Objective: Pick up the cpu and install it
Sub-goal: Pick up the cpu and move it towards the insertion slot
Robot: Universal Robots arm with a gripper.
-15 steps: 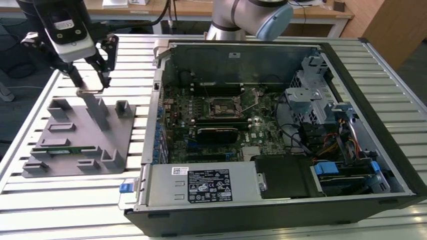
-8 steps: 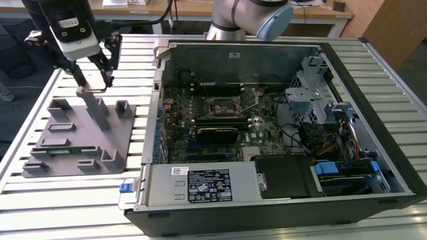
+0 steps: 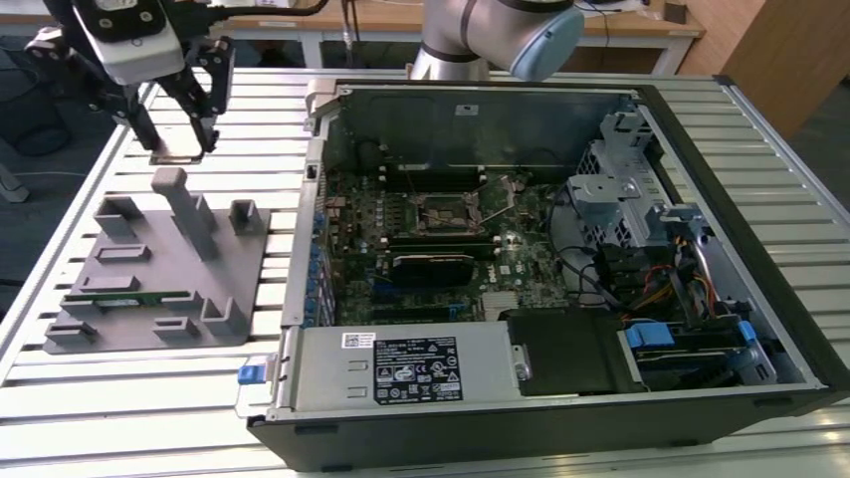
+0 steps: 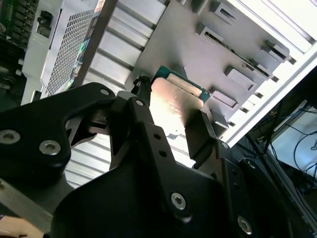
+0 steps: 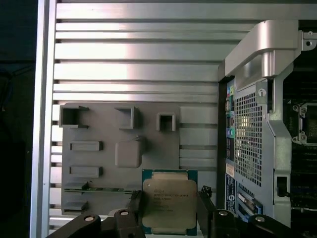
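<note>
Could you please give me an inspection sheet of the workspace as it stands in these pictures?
Surface: slatted metal table carrying a grey fixture plate and an open computer case.
Job's things: cpu gripped and held clear of the fixture plate; motherboard socket sits in the case, away from the cpu.
Clutter: green memory stick lying in the fixture plate.
Grippers: pincer shut on the cpu.
Cables: coloured wire bundle inside the case, at the exterior view's right.
Surroundings: wooden desk behind the table.
</note>
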